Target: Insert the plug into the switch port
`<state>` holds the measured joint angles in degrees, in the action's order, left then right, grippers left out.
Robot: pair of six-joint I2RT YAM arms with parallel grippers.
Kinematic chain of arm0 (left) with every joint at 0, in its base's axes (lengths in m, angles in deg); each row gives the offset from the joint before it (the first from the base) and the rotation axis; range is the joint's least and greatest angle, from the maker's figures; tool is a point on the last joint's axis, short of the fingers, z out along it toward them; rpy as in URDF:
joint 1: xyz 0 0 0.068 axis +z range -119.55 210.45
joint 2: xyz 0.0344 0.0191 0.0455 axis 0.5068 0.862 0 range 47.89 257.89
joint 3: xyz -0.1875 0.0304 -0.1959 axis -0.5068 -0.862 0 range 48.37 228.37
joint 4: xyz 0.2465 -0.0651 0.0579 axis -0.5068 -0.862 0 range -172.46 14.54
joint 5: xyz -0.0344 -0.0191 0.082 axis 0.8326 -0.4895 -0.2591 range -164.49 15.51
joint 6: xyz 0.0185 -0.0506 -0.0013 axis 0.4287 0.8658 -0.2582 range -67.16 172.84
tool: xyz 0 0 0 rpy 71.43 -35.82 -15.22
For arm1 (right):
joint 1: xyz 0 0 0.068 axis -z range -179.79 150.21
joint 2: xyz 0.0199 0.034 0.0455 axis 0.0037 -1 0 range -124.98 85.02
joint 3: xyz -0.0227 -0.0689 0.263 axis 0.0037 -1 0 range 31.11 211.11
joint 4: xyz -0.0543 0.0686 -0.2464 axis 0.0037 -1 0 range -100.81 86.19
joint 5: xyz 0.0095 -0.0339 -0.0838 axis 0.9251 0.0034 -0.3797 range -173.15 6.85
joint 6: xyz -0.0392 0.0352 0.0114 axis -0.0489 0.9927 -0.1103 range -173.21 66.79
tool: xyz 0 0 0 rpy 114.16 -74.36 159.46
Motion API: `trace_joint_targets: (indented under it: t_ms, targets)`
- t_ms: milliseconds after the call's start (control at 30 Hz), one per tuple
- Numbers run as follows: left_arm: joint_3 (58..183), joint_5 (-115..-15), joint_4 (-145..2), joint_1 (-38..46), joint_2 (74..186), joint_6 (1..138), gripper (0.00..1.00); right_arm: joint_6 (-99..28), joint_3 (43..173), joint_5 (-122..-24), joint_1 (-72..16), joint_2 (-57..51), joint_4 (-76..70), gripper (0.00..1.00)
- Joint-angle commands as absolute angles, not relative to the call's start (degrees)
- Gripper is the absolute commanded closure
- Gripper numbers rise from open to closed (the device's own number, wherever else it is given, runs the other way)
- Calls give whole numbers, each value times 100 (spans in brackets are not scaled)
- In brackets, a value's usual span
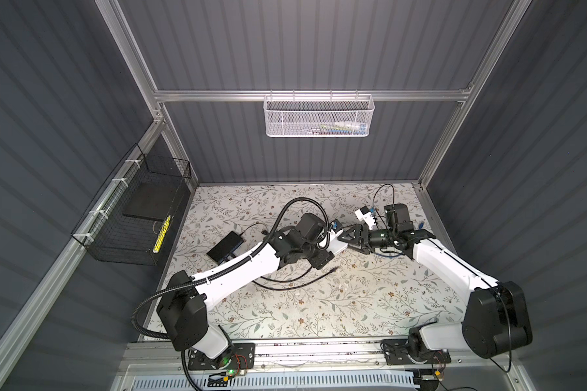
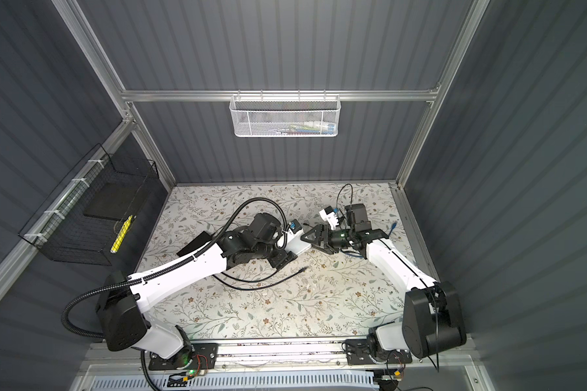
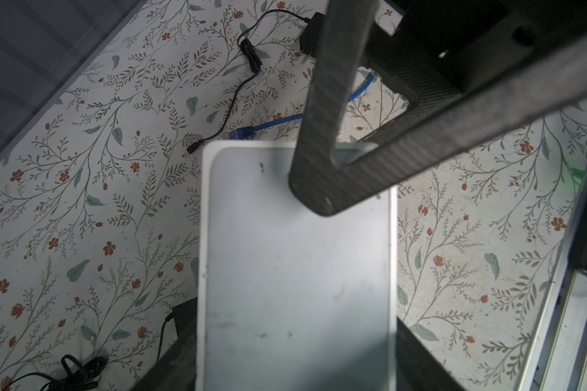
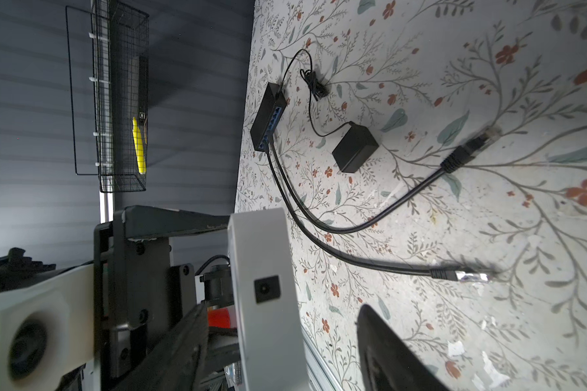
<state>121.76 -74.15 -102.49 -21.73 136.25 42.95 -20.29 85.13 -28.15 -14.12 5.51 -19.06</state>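
Left gripper clamps the white switch above the table; right gripper, jaws apart and empty, straddles its port end. We should close the right gripper on the switch to take it over from the left, aligning squarely.

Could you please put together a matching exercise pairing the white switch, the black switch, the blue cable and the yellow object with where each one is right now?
Things:
1. white switch
2. black switch
3. blue cable
4. yellow object

Places:
A. in the black wire basket
B. lying on the table, a black cable plugged in
C. between the jaws of the left gripper
D. lying loose on the table, end unplugged

Pairs: 1-C, 2-B, 3-D, 4-A
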Motion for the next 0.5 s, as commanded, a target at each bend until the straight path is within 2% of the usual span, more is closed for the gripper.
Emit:
trace_joint_targets:
  t_ms: [0, 233, 400, 467]
  targets:
    - [12326, -7468, -10279, -2236, 13555, 4271, 67, -2182, 8718, -2610, -1454, 459, -1929, 34]
    - [12291, -7511, -10272, -2298, 13623, 4242, 67, -2177, 8792, -2415, -1504, 318, -1861, 47]
    - [12324, -7502, -10258, -2298, 13573, 4171, 67, -2123, 8686, -2234, -1543, 292, -1698, 64]
    - [12353, -7527, -10273, -2298, 13561, 4155, 67, -2105, 8633, -2205, -1552, 310, -1652, 75]
